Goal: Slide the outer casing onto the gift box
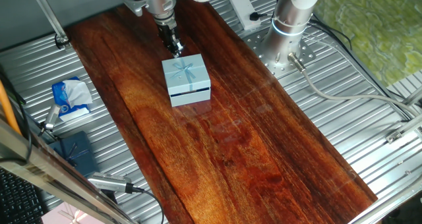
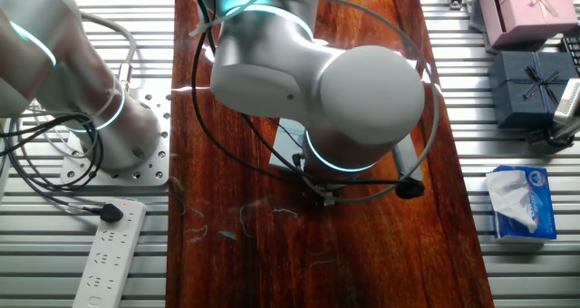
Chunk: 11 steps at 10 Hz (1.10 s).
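Observation:
The outer casing (image 1: 185, 74), light blue with a pale ribbon bow on top, stands on the wooden board (image 1: 231, 145) at its far end. A light-blue band (image 1: 192, 96) shows below a dark seam at its front; I cannot tell whether that is the gift box. My gripper (image 1: 176, 50) is at the casing's far top edge, its dark fingers close together and holding nothing. In the other fixed view the arm (image 2: 317, 81) hides the gripper and nearly all of the box; only a light-blue corner (image 2: 288, 145) shows.
A tissue pack (image 1: 71, 99), a dark navy box (image 1: 72, 150) and a pink box (image 1: 62, 217) lie left of the board. The arm base (image 1: 290, 26) and a power strip (image 2: 109, 254) stand off the board. Cables run around the base.

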Motion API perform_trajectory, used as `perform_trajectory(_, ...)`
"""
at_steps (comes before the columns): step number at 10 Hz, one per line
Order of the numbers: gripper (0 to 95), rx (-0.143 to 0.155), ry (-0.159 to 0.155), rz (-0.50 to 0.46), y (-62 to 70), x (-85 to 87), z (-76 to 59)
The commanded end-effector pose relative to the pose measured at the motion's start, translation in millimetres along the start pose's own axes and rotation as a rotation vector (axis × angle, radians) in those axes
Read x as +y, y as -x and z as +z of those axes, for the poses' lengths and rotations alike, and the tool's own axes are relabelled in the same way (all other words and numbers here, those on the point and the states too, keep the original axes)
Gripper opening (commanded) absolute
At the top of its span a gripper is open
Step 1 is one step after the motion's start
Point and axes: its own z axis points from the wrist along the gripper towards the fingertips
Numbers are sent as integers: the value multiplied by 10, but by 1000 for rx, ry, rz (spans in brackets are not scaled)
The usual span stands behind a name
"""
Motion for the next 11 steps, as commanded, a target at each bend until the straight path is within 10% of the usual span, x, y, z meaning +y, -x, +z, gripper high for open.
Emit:
perform_trajectory(1, 0, 4, -2, 4, 11, 15, 4)
perform_trajectory(11, 0, 12, -10, 26, 88, 106, -9)
